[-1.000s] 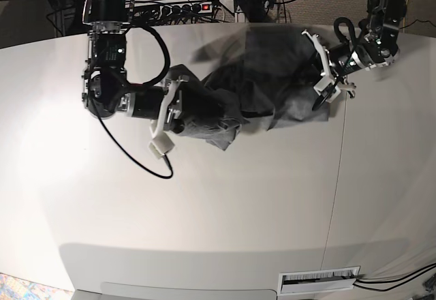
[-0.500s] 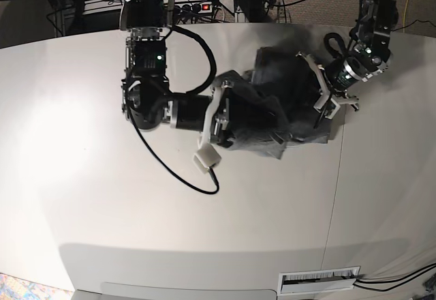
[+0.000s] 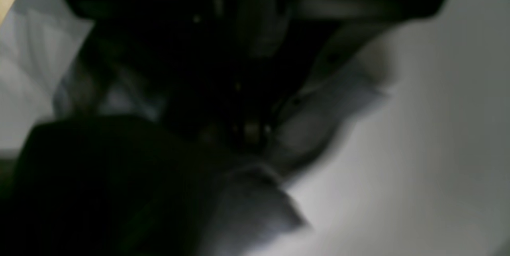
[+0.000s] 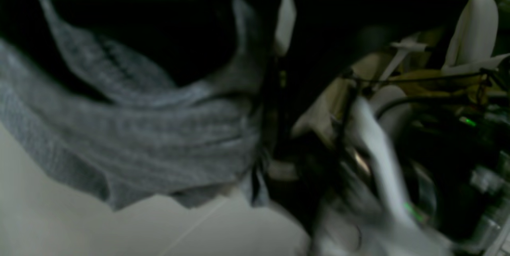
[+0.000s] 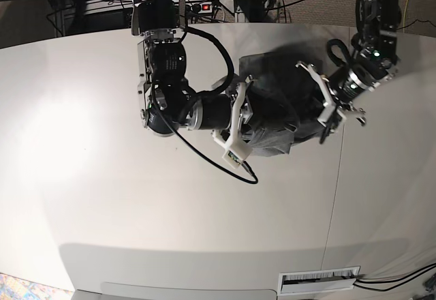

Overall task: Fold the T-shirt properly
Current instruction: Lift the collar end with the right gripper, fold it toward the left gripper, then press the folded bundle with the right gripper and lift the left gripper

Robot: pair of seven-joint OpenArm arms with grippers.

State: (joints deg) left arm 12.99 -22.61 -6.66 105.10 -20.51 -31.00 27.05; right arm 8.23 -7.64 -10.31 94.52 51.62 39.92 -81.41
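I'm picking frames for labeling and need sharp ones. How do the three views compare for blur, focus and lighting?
Left wrist view: heavily blurred and dark, the T-shirt only a soft grey smear. Right wrist view: the knit of the cloth at left is fairly readable, while the right side is motion-smeared. Base view: sharpest, with a bright glare patch on the table at left and curved wide-angle edges.
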